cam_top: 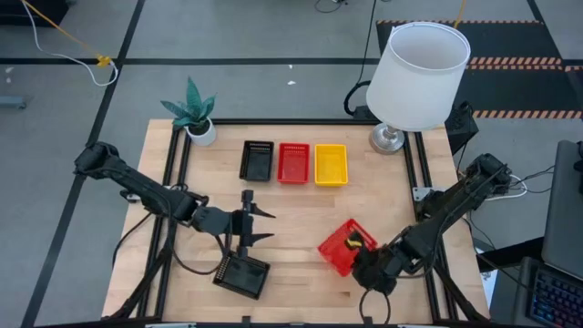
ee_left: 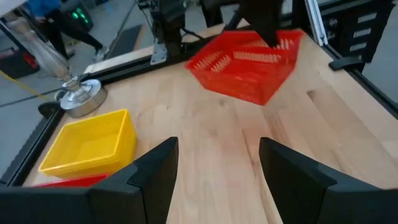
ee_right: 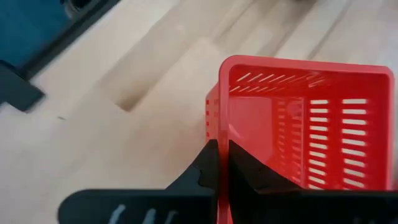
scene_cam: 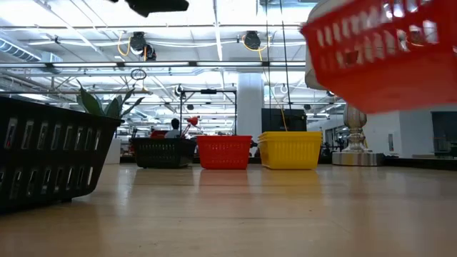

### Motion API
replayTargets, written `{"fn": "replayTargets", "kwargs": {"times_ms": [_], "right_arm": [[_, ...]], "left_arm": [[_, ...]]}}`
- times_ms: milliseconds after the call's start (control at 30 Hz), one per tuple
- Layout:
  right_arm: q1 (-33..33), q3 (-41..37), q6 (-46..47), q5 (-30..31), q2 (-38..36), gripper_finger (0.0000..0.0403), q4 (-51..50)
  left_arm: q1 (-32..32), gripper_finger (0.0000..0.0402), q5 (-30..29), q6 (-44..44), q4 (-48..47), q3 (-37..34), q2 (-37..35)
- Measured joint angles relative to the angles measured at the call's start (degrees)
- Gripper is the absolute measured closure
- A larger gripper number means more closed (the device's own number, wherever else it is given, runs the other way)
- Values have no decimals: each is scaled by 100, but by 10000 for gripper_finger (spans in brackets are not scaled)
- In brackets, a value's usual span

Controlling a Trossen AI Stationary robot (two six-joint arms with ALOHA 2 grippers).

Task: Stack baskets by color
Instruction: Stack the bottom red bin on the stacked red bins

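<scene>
At the far side of the table three baskets stand in a row: black (cam_top: 257, 160), red (cam_top: 293, 163) and yellow (cam_top: 331, 164). Another black basket (cam_top: 241, 276) sits on the table near the front left. My right gripper (ee_right: 222, 168) is shut on a second red basket (cam_top: 344, 246) at the front right, which shows raised off the wood in the low view (scene_cam: 378, 53). My left gripper (cam_top: 257, 226) hovers open over the table's middle, just beyond the near black basket, with nothing between its fingers (ee_left: 155, 171). My right gripper pinches one side wall (ee_right: 221, 134) of the red basket at its rim, one finger inside the basket and one outside. The fingers come slanting down from above. The basket is lifted clear of the table and hangs tilted.
A lamp with a white shade (cam_top: 421, 73) stands on its metal base (cam_top: 387, 138) at the far right corner. A small potted plant (cam_top: 193, 114) stands at the far left corner. Bare wood lies between the far row and the grippers.
</scene>
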Motion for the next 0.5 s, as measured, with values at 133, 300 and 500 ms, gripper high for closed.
{"fn": "replayTargets", "kwargs": {"times_ms": [133, 300, 500], "right_arm": [[-379, 14, -1050, 6, -317, 401, 17], [-933, 14, -3011, -4, -583, 401, 16], [-1626, 14, -4325, -15, -717, 400, 280]], "left_arm": [[-83, 174, 26, 126, -831, 679, 262], [-149, 174, 288, 643, -1296, 1339, 565], [-134, 171, 431, 969, -1537, 1891, 718]]}}
